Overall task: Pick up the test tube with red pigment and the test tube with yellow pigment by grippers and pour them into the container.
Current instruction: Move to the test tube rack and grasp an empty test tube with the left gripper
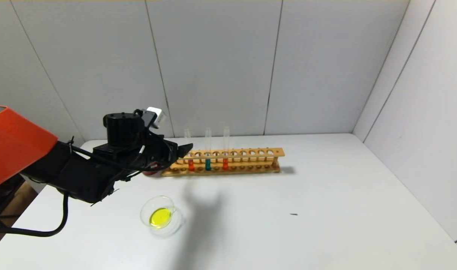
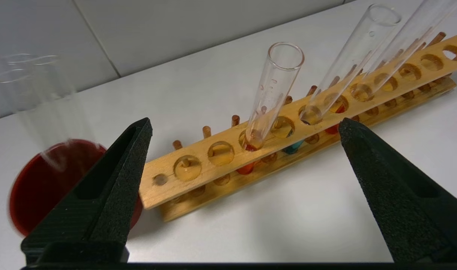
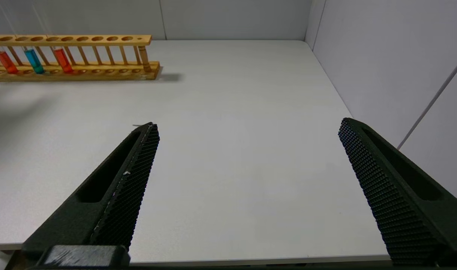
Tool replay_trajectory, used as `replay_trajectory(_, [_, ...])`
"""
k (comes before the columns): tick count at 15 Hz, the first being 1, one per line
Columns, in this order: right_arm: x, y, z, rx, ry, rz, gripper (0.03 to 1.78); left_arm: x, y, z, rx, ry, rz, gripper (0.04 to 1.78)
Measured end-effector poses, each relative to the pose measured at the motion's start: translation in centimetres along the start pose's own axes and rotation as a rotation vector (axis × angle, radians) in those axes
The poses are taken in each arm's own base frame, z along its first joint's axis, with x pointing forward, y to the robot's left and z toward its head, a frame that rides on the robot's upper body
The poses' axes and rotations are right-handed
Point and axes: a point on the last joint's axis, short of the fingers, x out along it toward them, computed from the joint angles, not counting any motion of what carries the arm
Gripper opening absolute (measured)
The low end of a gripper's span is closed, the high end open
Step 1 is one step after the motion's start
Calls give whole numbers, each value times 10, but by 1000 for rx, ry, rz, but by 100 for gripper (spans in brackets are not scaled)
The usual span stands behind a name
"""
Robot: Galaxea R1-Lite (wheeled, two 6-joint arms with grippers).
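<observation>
Released left tool [image 2: 245, 123] faces three tubes, two red, one teal; right tool [image 3: 247, 127] released.

The long tan wooden rack [image 2: 288, 138] looks smoothly sanded. Its slim clear glass tubes [image 2: 273, 93] and the round clear glass dish [image 1: 159, 215] are glossy. The black left tool [image 2: 243, 123] has rough matt pads; the white surface [image 1: 307, 210] is smooth.

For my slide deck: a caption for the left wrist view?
Open left gripper faces the wooden rack, nearest a red-pigment tube.
</observation>
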Motion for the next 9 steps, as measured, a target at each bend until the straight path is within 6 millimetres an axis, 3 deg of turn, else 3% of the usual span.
replay_trajectory(5, [0, 0, 0, 0, 0, 0, 175, 36, 2, -5, -4, 33, -3, 174])
replay_trajectory(9, [0, 0, 0, 0, 0, 0, 175, 48, 3, -11, -4, 46, -4, 170])
